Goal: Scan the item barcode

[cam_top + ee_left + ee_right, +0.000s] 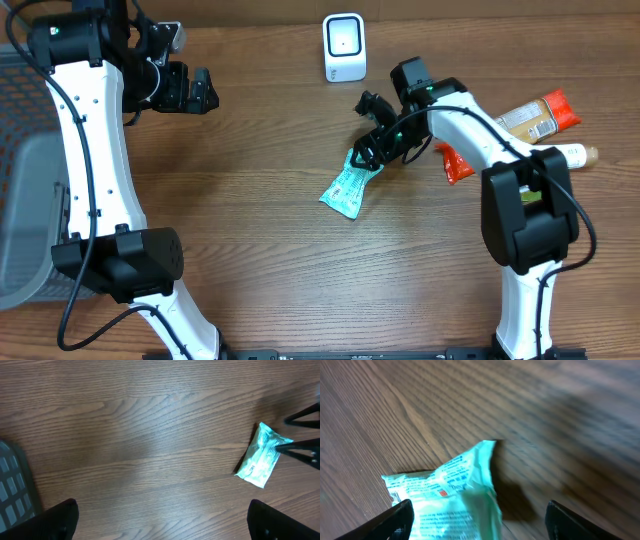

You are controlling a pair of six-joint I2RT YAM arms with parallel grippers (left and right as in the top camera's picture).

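- Table (250, 230): wood-grain top, with both of my arms over it.
- Task item: a mint-green snack packet (345, 190) lying flat on the table, near the centre and tilted on a diagonal. From the left wrist it shows at the far right (260, 457).
- The packet carries blue print and a small red mark (450, 500). I cannot tell which face has the barcode.
- Barcode scanner (344, 47): a white upright unit at the far edge of the table, well apart from the packet.
- My right claw (365, 130): jaws spread wide and low over the packet's upper end.
- The wrist view puts the packet between the two fingers (395, 520). One finger is at the packet's edge and the other is clear of it, with bare table between. Nothing is clamped, and I cannot tell whether the near finger touches.
- My left claw (200, 90): jaws fully apart with nothing between them, held over bare table at the far left, well apart from the packet. Its fingertips (55, 520) frame only wood.
- Grey mesh basket (20, 200) at the left edge of the table; a corner of it shows in the left wrist view (12, 480).
- Right side, beside my right arm: an orange-and-tan wrapper (535, 117), a red packet (455, 165) and a white tube (575, 155), close together.
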